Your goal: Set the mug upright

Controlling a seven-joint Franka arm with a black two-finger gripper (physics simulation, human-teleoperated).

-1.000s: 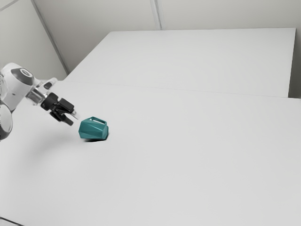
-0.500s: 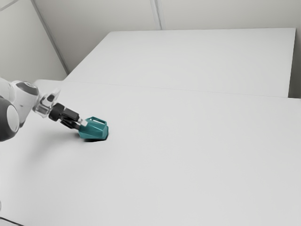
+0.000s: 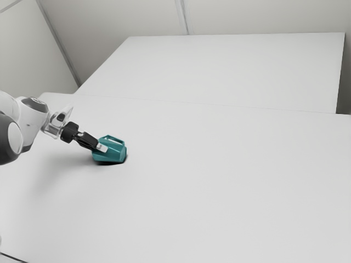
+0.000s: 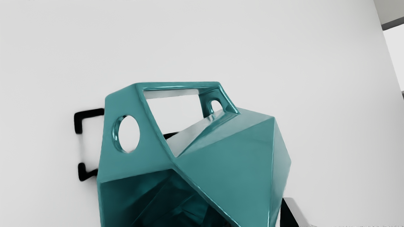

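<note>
One faceted teal mug (image 3: 115, 155) sideways on white tabletop (image 3: 219, 181), one black gripper (image 3: 102, 148) at its mouth, opening and hold unclear.

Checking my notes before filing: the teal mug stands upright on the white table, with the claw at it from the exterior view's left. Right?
One thing is off: the mug lies on its side, as the exterior view shows. The rest holds: it is teal, on the white table, with the claw at it from the exterior view's left.
</note>
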